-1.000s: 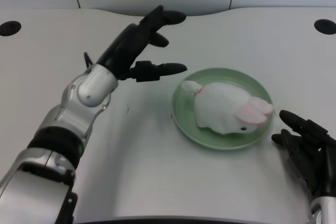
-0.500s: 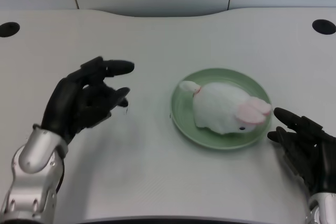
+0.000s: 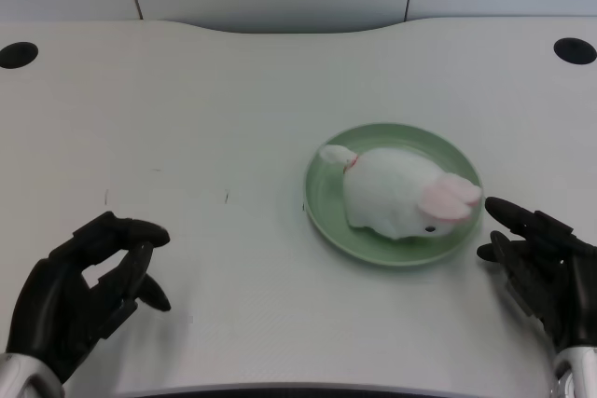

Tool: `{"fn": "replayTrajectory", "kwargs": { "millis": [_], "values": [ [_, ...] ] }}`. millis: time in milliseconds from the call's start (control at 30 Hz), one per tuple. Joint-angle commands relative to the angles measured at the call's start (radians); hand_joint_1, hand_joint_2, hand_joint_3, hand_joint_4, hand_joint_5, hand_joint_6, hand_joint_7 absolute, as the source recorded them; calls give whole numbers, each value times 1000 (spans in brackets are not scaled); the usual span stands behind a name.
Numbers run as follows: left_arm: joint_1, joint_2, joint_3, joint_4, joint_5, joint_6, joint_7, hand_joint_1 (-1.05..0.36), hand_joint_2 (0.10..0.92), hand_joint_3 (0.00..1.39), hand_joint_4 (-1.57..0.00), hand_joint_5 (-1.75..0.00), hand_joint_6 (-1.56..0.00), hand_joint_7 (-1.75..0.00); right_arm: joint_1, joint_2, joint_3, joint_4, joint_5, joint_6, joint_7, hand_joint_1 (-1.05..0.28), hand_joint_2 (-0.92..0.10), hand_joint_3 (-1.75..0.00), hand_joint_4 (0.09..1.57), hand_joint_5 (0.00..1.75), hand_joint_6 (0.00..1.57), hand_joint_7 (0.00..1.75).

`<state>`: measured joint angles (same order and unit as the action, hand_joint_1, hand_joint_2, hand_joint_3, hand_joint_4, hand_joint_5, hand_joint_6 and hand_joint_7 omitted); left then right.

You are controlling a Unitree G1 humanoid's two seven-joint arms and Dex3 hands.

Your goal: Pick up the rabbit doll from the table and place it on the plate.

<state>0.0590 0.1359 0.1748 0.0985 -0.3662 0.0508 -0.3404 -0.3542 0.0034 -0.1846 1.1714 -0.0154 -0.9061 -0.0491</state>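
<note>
Left hand: my left hand [image 3: 84, 291] sits at the lower left of the view, low over the table near its front edge, well apart from the plate.
Left hand state: the fingers are curled loosely inward with a gap between thumb and fingers, and nothing is held in them; I grip nothing.
Rabbit doll: the white rabbit doll [image 3: 399, 191] lies on the plate, its body filling most of the dish.
Doll details: pink-lined ears point toward the right rim, a small dark eye shows just below them, and a white tail sticks out toward the upper left with a thin red band at its base.
Plate: the pale green round plate [image 3: 322, 202] rests flat on the table, right of centre, with its left and front rim showing bare around the doll.
Right hand: my right hand [image 3: 546, 267] rests at the lower right, its fingertips just beside the plate's right rim; I cannot tell whether they touch it.
Table: the white table [image 3: 233, 100] has a dark round hole near each far corner and a few tiny dark specks left of the plate.
Behind the table: a pale wall with thin dark seams.
</note>
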Motion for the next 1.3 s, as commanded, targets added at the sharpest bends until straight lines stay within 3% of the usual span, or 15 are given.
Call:
{"fn": "replayTrajectory", "kwargs": {
  "millis": [33,133,233,300,400,467,567,800,867,967,1100,1167,1233,1267,1300],
  "values": [
    [36,1,28,-4,-6,12,15,-569,921,593,-695,-1746,-468,-1572,9,-22,-6,-7,21,-17,30,-336,-921,-266,525,1066,932,4],
    [22,-2,31,57,5,-30,-8,-554,921,594,-743,-1746,-482,-1625,6,-21,-16,-8,43,-8,57,-340,-921,-270,527,1058,937,6],
    [2,-5,36,112,1,-68,-34,-535,921,599,-760,-1746,-478,-1622,3,-32,-14,-5,41,-2,59,-354,-921,-282,516,1047,925,1],
    [-14,-6,39,139,2,-84,-38,-539,921,577,-764,-1746,-489,-1628,2,-42,-8,-3,31,-9,50,-342,-921,-283,516,1037,926,2],
    [-38,-8,48,177,-2,-103,-38,-545,921,573,-737,-1746,-479,-1650,-3,-44,-16,0,51,7,71,-342,-921,-285,536,1039,921,0],
    [-48,-6,55,192,-4,-103,-36,-551,921,581,-732,-1746,-471,-1649,-5,-43,-14,-1,45,15,57,-348,-921,-296,553,1020,913,2],
    [-57,-5,57,200,0,-102,-31,-559,921,586,-733,-1746,-469,-1637,-7,-38,-19,1,53,11,62,-331,-921,-302,574,1000,903,1],
    [-73,-17,55,235,4,-138,-40,-555,921,543,-730,-1746,-507,-1568,-11,-45,-16,20,33,2,33,-316,-921,-327,583,985,893,3],
    [-81,-19,51,254,15,-163,-39,-558,921,540,-723,-1746,-496,-1562,-22,-37,-32,40,49,0,24,-321,-921,-314,609,965,912,12],
    [-84,-21,47,259,28,-171,-23,-550,921,532,-719,-1746,-462,-1607,-30,-39,-36,65,38,-7,-4,-341,-921,-310,639,928,932,21],
    [-84,-17,46,261,36,-181,-25,-543,921,557,-708,-1746,-411,-1662,-29,-42,-29,68,23,-26,-19,-338,-921,-322,652,897,926,17],
    [-82,-18,48,254,36,-178,-22,-537,921,567,-707,-1746,-403,-1668,-31,-41,-33,69,29,-26,-15,-335,-921,-324,656,895,925,16],
    [-83,-21,53,257,31,-178,-22,-533,921,569,-706,-1746,-408,-1673,-36,-38,-47,80,48,-27,6,-316,-921,-315,661,898,938,22],
    [-84,-23,57,260,27,-175,-21,-534,921,568,-706,-1746,-410,-1674,-37,-38,-49,86,47,-27,3,-309,-921,-310,663,899,941,24],
    [-86,-25,59,262,26,-171,-18,-535,921,559,-709,-1746,-424,-1666,-36,-37,-47,88,39,-27,-13,-297,-921,-305,664,897,939,22]
  ]
}}
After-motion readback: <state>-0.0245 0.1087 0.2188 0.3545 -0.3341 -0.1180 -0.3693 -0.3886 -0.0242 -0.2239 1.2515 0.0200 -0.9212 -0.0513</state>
